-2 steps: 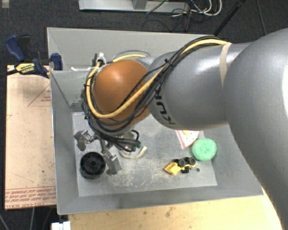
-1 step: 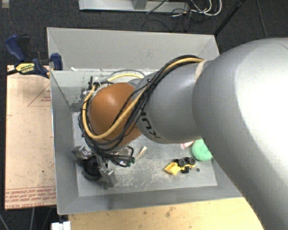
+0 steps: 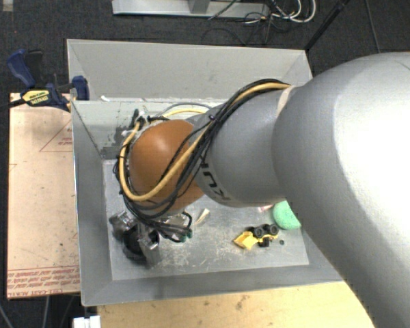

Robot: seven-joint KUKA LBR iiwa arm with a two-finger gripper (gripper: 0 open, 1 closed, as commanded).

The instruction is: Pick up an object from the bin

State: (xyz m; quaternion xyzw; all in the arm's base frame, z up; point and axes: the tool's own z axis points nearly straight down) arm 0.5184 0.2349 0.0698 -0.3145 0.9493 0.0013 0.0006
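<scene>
My gripper (image 3: 145,238) is low in the bin's front left corner, under the arm's orange cover. Right against it, on its left side, lies a black rounded object (image 3: 130,247), partly hidden by the gripper. A small pale stick-like piece (image 3: 203,216) lies just to the right of the gripper on the bin floor. I see nothing clearly held.
Further right along the front of the bin sit a small yellow toy with black wheels (image 3: 251,237) and a green rounded lump (image 3: 285,216), half under the arm. The big grey arm and its cables cover the bin's middle and right. The left wall is close to the gripper.
</scene>
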